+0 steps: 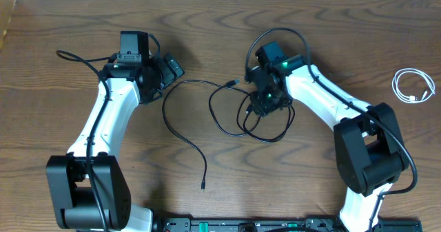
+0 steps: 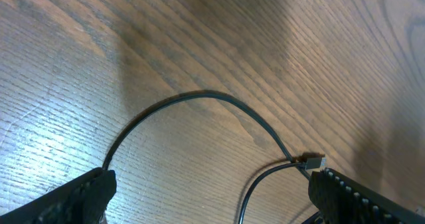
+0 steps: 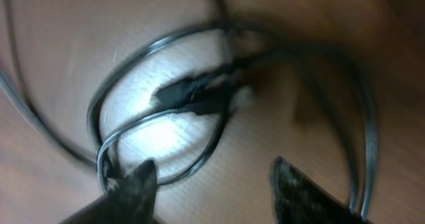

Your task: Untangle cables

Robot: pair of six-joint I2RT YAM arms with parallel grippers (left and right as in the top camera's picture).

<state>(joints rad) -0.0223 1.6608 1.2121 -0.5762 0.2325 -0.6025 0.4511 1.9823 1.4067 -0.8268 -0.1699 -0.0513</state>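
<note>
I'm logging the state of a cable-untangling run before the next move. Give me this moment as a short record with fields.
long black cable: curves across the middle of the table, one end toward the front edge
black loops: overlapping, beneath the right gripper
white cable: coiled alone at the far right, apart from the rest
left gripper: open, above a bend of the long black cable
right gripper: open, low over the black loops

Across mid-table, a long black cable (image 1: 204,173), thin and slack in an open curve, one plug end toward the near edge. Just right, crossing it, a second black cable (image 1: 211,108) bunched in overlapping loops. Well apart at far right, a short white cable (image 1: 397,86), coiled.
</note>
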